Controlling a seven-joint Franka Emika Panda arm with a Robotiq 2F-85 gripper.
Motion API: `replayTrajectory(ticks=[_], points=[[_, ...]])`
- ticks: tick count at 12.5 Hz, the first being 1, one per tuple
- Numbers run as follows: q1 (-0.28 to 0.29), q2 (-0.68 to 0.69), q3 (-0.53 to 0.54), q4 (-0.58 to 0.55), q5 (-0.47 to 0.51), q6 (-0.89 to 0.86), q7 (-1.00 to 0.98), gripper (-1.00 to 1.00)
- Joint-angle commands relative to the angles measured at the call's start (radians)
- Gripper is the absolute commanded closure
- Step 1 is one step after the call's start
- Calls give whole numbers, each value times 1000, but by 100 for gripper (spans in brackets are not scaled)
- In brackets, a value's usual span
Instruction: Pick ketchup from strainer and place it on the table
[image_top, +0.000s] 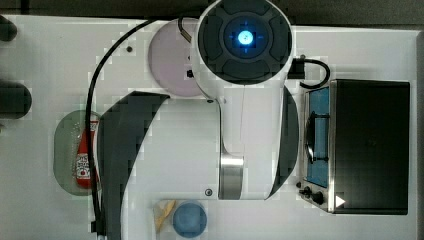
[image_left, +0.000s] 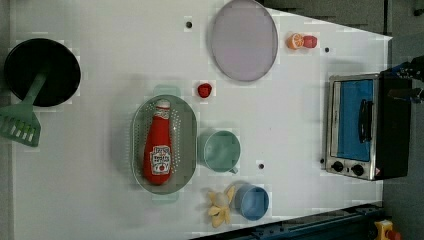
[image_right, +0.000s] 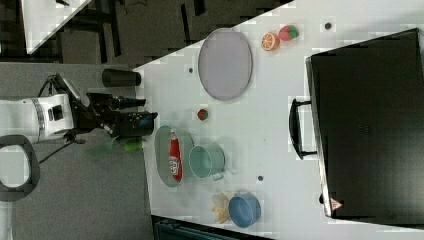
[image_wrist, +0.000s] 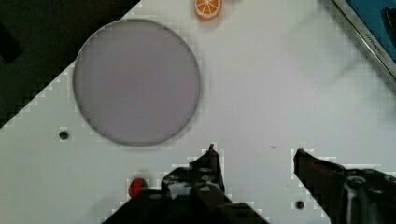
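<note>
Claw (image_wrist: 254, 151) open, empty; ketchup (image_left: 159, 146) in strainer (image_left: 138, 131); table (image_left: 100, 200) bare beside.

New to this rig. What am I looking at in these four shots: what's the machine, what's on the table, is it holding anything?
It is one robot arm with a two-fingered gripper. Three fixed cameras watch the white table; the fourth rides on the wrist and looks down past the open, empty fingers. On the table: a ketchup bottle lying in a mint strainer, a green mug, a blue cup, a lilac plate, a strawberry, an orange slice, a toaster oven and a black pan with a spatula. Nothing is held.
</note>
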Motion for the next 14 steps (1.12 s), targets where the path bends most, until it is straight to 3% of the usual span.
replayTrajectory(ticks=[1, 3, 7, 14], points=[[-132, -266, 49, -290, 29, -18, -33, -59], [-128, -263, 61, -290, 31, -8, -33, -99], [-95, -224, 184, -290, 32, 56, -33, -100], [-81, -111, 549, -291, 29, 245, -32, -100]])
